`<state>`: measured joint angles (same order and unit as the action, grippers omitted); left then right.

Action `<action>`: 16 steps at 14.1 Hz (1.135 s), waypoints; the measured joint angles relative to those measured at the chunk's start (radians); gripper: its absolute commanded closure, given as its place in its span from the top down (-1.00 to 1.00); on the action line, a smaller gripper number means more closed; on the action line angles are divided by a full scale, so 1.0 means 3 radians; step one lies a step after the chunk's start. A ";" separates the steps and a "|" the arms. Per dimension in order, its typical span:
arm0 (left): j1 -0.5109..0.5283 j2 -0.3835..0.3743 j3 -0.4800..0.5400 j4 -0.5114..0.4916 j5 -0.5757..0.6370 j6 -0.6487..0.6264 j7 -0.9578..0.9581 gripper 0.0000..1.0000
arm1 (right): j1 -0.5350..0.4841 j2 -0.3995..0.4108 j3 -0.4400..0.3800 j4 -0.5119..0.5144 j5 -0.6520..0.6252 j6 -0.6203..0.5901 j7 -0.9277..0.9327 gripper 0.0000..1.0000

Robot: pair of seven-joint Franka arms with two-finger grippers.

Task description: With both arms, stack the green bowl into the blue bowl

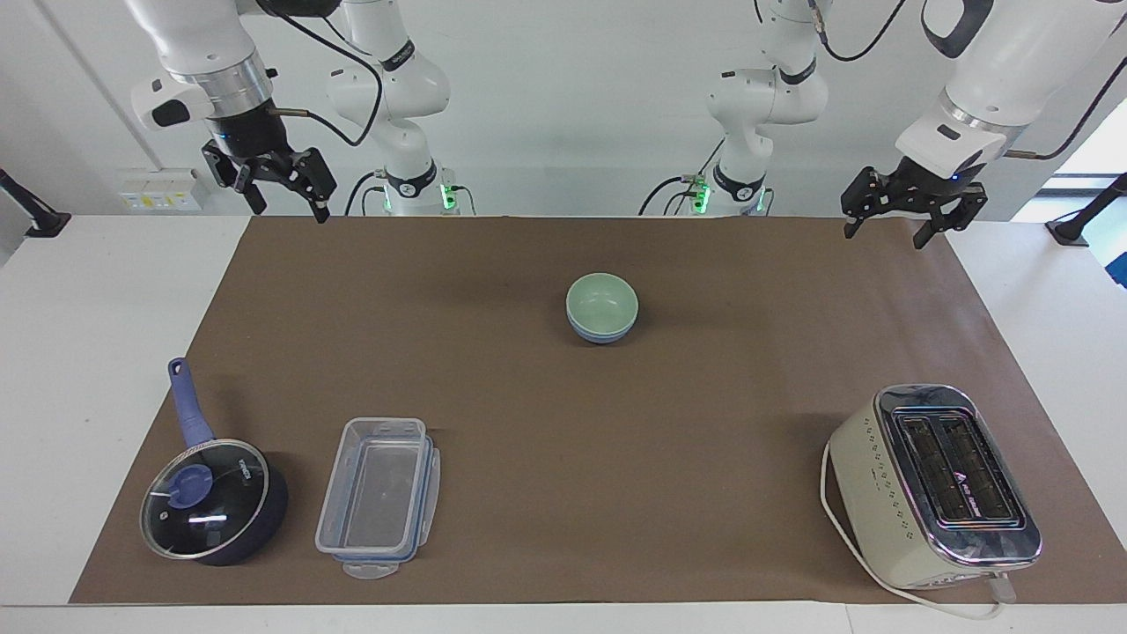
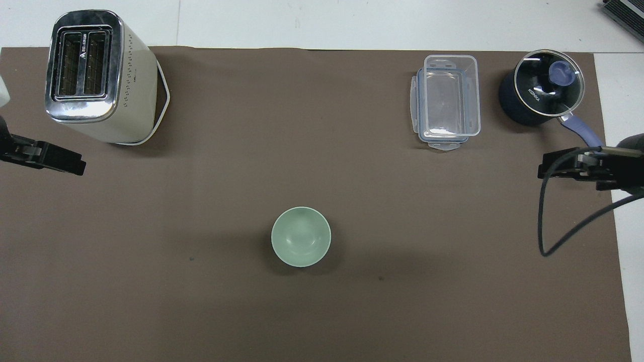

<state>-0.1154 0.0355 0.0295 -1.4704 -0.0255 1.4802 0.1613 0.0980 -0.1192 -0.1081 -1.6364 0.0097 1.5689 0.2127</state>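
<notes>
Facing view shows the green bowl [image 1: 602, 302] already nested in the blue bowl [image 1: 600, 332] at mid-mat, nearer the robots than the toaster [image 1: 935, 483]. Stacking looks finished (only parking remains, I judge). The right gripper [image 1: 280, 189] and left gripper [image 1: 891, 221] hang spread and empty over the mat's corners at the robots' edge, with bare mat all round the bowls.

The saucepan's glass lid [image 2: 549, 80] reads "KONKA".

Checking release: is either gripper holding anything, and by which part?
Nothing held. Left gripper and right gripper are open and empty; green bowl sits in blue bowl.
</notes>
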 measured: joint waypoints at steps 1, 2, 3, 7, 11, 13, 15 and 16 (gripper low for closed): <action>0.0000 0.0000 0.0000 0.0000 0.0000 0.0001 0.0000 1.00 | 0.0002 -0.0011 0.0002 0.0000 0.0002 -0.0022 -0.0010 1.00; 0.0000 0.0000 0.0000 0.0000 0.0000 0.0002 0.0000 1.00 | 0.0003 -0.0013 0.0008 -0.0001 0.0002 -0.0029 -0.0028 1.00; 0.0000 0.0000 0.0000 0.0000 0.0000 0.0002 0.0000 1.00 | 0.0004 -0.0012 0.0010 -0.0006 0.0002 -0.0037 -0.0062 1.00; 0.0000 0.0000 -0.0001 0.0000 0.0000 0.0003 0.0000 1.00 | -0.0060 -0.0012 -0.0030 -0.0017 0.0002 -0.0169 -0.0175 1.00; 0.0000 0.0000 -0.0001 0.0000 0.0000 0.0003 0.0000 1.00 | -0.0250 -0.0004 -0.0047 -0.0022 0.0001 -0.0166 -0.0392 1.00; 0.0000 0.0000 -0.0001 0.0000 0.0000 0.0003 0.0000 1.00 | -0.0249 0.0011 -0.0040 -0.0020 0.0000 -0.0136 -0.0413 1.00; 0.0000 0.0000 -0.0001 0.0000 0.0000 0.0003 0.0000 1.00 | -0.0237 0.0026 -0.0016 -0.0019 -0.0001 -0.0054 -0.0462 1.00; 0.0000 0.0000 -0.0001 0.0000 0.0000 0.0003 0.0000 1.00 | -0.0221 0.0031 -0.0009 -0.0018 -0.0005 -0.0044 -0.0533 1.00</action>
<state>-0.1154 0.0355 0.0291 -1.4704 -0.0255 1.4810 0.1613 0.0318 -0.1098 -0.1107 -1.6416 0.0082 1.5557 0.0527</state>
